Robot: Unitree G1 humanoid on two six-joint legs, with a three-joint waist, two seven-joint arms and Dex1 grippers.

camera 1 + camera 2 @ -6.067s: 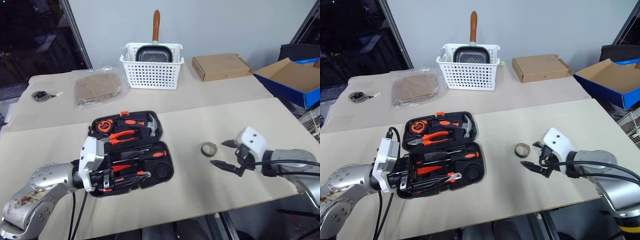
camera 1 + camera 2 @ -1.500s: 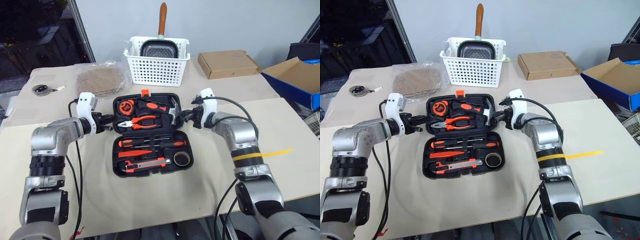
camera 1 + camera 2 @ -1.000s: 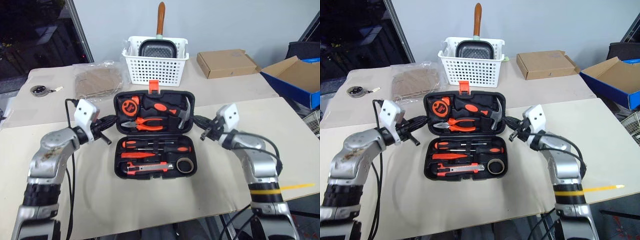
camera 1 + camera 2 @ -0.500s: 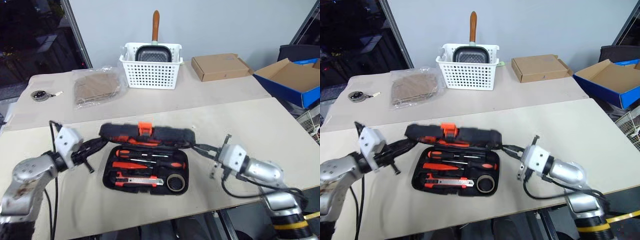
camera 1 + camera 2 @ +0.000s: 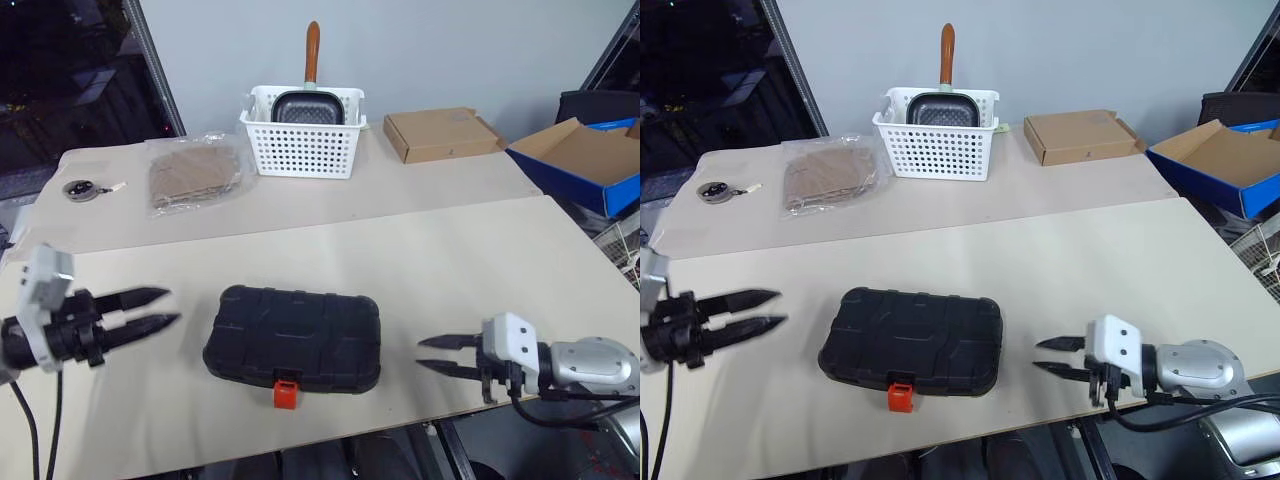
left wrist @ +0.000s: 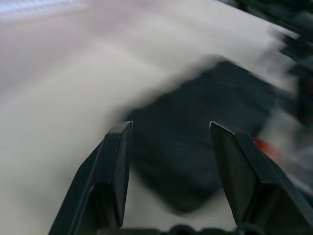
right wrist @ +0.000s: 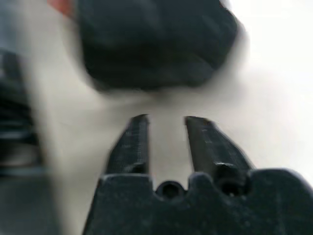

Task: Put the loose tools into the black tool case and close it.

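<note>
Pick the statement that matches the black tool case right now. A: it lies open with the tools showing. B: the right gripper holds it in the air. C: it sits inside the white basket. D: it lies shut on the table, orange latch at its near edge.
D: the black tool case lies flat and closed on the table, its orange latch at the near edge, apart from both grippers.

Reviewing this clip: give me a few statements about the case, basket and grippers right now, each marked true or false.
1. The case lies shut on the table. True.
2. Its orange latch faces the basket. False: it faces the table's near edge.
3. The left gripper grips the case. False: it is apart from it, fingers open.
4. A pan sits in the basket. True.
5. The right gripper holds a screwdriver. False: it holds nothing.
</note>
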